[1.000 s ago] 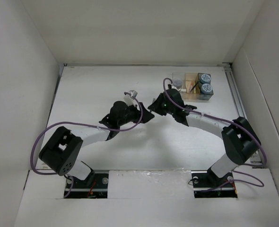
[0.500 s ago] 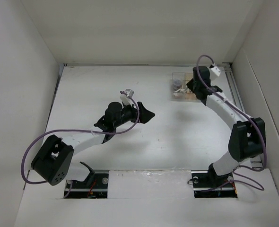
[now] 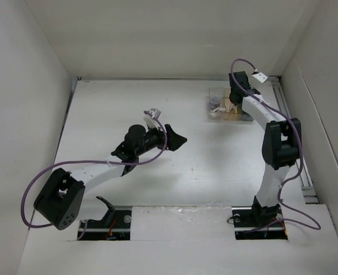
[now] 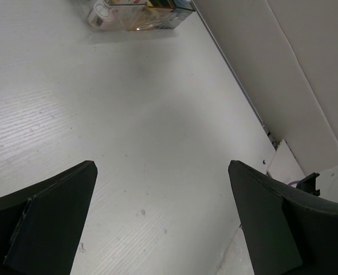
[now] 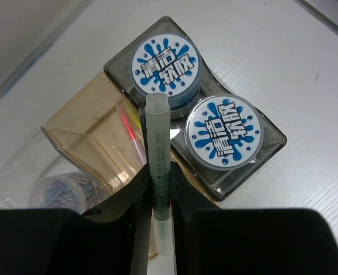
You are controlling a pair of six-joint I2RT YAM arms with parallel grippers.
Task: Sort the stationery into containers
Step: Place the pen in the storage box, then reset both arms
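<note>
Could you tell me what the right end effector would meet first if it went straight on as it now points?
Probably the organiser tray: the highlighter gripped in the right end effector points at the wall between its tan and dark grey sections, though depth is unclear.

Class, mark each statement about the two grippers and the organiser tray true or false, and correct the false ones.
1. The right gripper holds a pen. True.
2. The left gripper is shut on something. False: it is open and empty.
3. Two rolls lie in the dark section. True.
4. The pot sits among the rolls. False: it sits in the clear section.
</note>
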